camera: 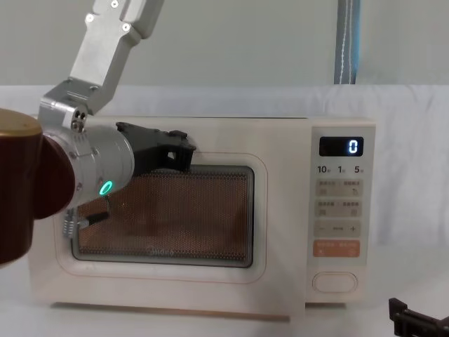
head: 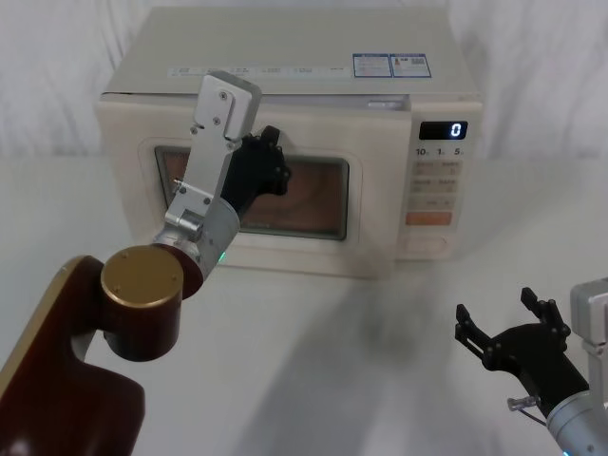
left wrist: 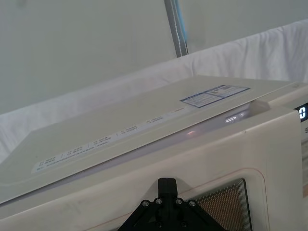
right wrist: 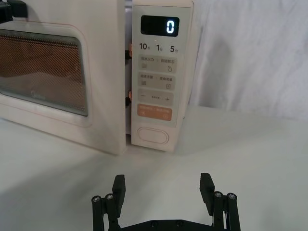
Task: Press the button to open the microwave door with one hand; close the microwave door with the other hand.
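Note:
The cream microwave [head: 285, 47] stands at the back of the table, its display showing "0". My left gripper [head: 269, 157] rests against the upper part of the microwave door [head: 369, 204], just above the dark window; the chest view shows the left gripper [camera: 172, 151] there too. In the right wrist view the door [right wrist: 103, 96] stands slightly ajar, with a narrow gap beside the control panel. The oval cream button [right wrist: 152, 135] sits at the bottom of that panel. My right gripper [right wrist: 162, 187] hovers open and empty over the table in front of the button, well short of it.
The microwave sits on a white-covered table [head: 380, 361] with bare room in front of it. White cloth hangs behind. My left arm's brown elbow [head: 142, 294] reaches across the front left.

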